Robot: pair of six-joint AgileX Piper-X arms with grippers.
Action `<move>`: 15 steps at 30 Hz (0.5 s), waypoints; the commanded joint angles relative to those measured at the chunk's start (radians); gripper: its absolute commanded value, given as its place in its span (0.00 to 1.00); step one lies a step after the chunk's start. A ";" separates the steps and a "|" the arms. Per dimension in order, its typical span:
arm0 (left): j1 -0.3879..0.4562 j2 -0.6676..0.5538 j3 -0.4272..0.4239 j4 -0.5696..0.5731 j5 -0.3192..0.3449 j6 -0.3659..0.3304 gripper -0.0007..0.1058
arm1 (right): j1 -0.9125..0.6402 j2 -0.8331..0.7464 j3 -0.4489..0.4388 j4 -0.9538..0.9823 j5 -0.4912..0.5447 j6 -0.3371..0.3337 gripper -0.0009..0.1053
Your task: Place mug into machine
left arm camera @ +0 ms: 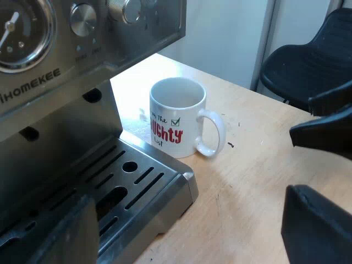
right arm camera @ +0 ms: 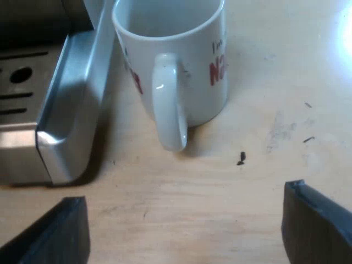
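Observation:
A white mug [left arm camera: 176, 118] with red lettering stands upright and empty on the wooden table, touching or nearly touching the corner of the espresso machine's drip tray [left arm camera: 137, 181]. My left gripper [left arm camera: 184, 236] hovers open over the tray's corner, a short way from the mug. My right gripper [right arm camera: 184, 236] is open too, low over the table and facing the mug [right arm camera: 176, 55] from its handle [right arm camera: 168, 104] side, with a gap between them. From the left wrist view that gripper [left arm camera: 324, 118] shows beyond the handle. Nothing is held.
The espresso machine [left arm camera: 49, 77] has a pressure gauge and knobs above the slotted metal drip tray [right arm camera: 66, 110]. A black chair [left arm camera: 308, 60] stands past the table's edge. Bare wooden tabletop [right arm camera: 231, 181] lies around the mug.

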 commanded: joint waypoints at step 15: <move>-0.003 -0.002 -0.008 -0.011 0.000 -0.011 0.66 | 0.003 -0.001 0.164 -0.345 0.020 -0.005 0.69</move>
